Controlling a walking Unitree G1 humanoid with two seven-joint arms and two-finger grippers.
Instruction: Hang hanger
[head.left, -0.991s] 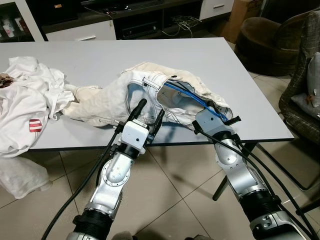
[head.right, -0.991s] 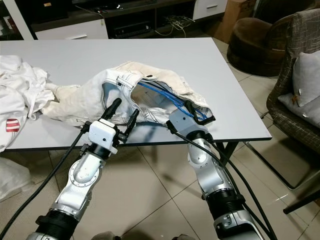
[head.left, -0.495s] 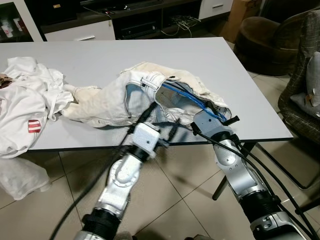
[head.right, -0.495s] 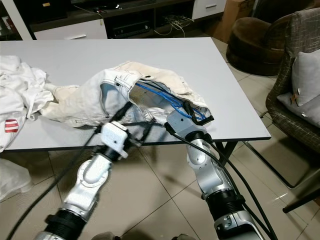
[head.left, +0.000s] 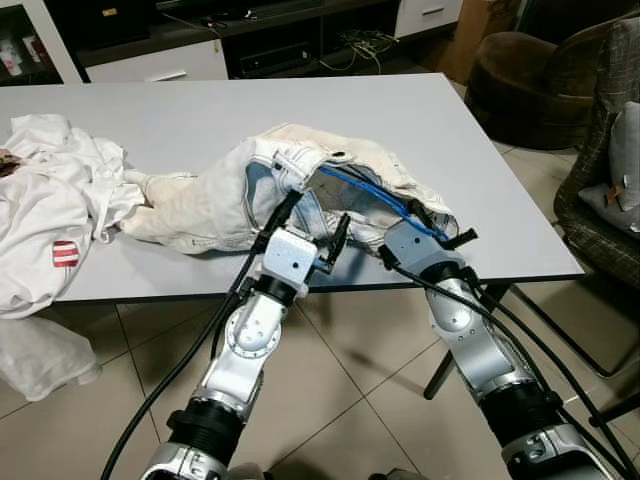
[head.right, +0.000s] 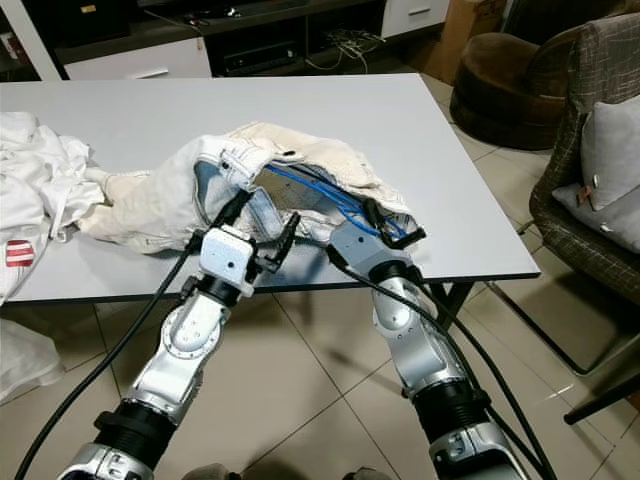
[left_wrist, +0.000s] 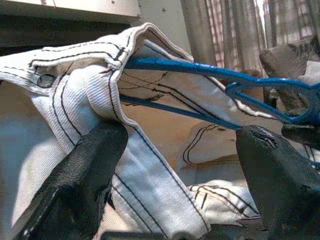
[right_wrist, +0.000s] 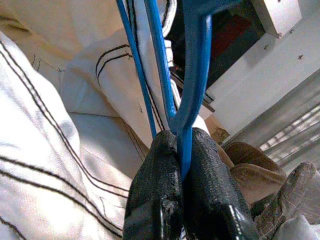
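Near the middle of the left eye frame, the blue hanger (head.left: 375, 192) is lying inside the open waistband of the white jeans (head.left: 220, 200), which are sprawling across the grey counter (head.left: 300, 110). The hanger's long axis is running from the waistband fold at centre down toward the lower right, where its hook end is meeting the right hand (right_wrist: 181, 165). That hand is pinching the hook stem, fingers fully closed on the blue plastic. The left hand (head.left: 309, 225) is sitting just left of it at the counter's near edge, fingers spread wide on either side of the seamed waistband, gripping nothing yet. Judging by this, the left hand is nearer the cloth and probably needs to close on the waistband. A crumpled white shirt (head.left: 50, 215) is lying at the far left.
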